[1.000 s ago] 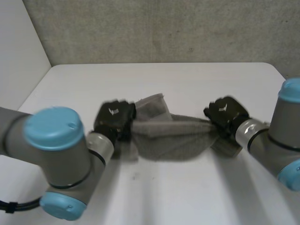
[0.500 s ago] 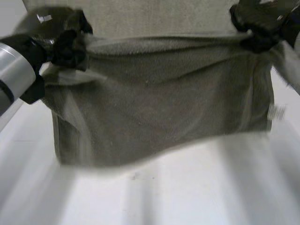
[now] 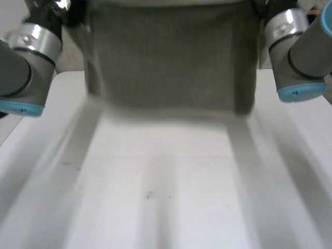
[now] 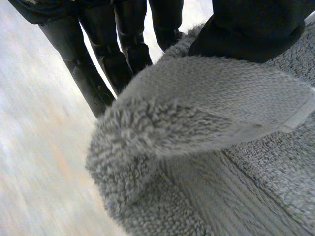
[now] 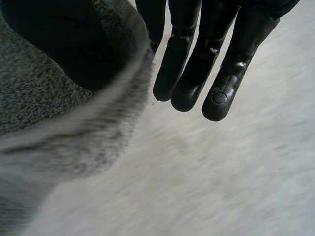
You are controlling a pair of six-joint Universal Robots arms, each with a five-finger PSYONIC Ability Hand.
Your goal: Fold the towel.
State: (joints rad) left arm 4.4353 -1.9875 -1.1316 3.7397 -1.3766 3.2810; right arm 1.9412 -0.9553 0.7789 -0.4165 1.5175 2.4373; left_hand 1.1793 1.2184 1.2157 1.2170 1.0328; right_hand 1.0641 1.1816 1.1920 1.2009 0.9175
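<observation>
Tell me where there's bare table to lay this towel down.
The near part of the table is bare, from the lower edge of the towel toward the camera, between the left arm and the right arm. It is partly hidden farther back, where the towel hangs stretched between both arms.

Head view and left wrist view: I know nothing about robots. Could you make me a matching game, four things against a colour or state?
Things:
1. towel
2. table
3. left arm's cap
4. left hand

Descriptions:
a. white, lying underneath
b. black, pinching the towel
c. grey, hanging in the air
d. light blue

Pairs: 1-c, 2-a, 3-d, 4-b.
</observation>
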